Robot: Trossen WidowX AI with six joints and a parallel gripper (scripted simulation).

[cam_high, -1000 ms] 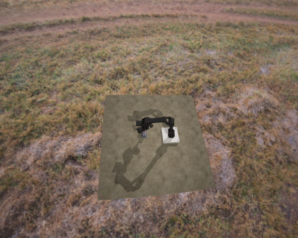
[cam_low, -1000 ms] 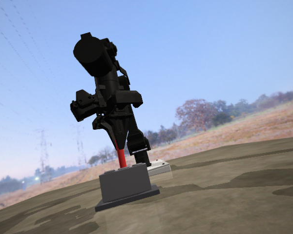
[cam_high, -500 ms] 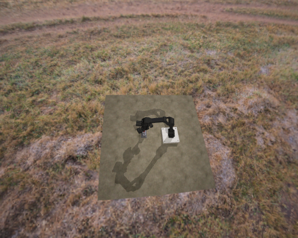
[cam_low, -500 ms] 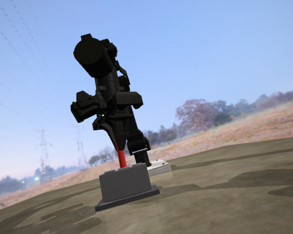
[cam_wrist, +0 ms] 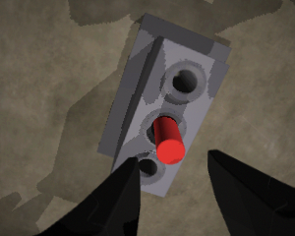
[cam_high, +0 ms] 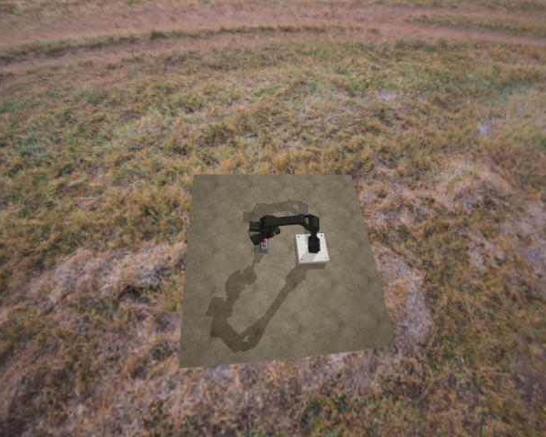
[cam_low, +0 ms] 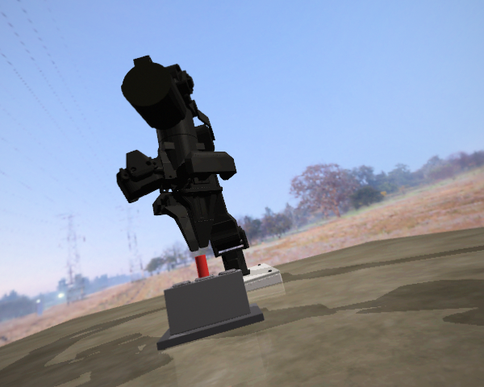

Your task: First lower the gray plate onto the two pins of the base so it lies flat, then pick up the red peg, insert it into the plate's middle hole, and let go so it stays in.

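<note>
Count one black arm (cam_high: pixel 285 219) (cam_low: pixel 177 137), two gripper fingers (cam_low: pixel 185 233), one red peg (cam_high: pixel 265 240) (cam_low: pixel 202 265) (cam_wrist: pixel 170 150), one three-holed gray block (cam_high: pixel 263 248) (cam_low: pixel 206 301) (cam_wrist: pixel 198 114), one white mount (cam_high: pixel 304 254) (cam_low: pixel 264 278), within the tabletop's (cam_high: pixel 338 305) (cam_low: pixel 359 345) (cam_wrist: pixel 29 59) four edges.
</note>
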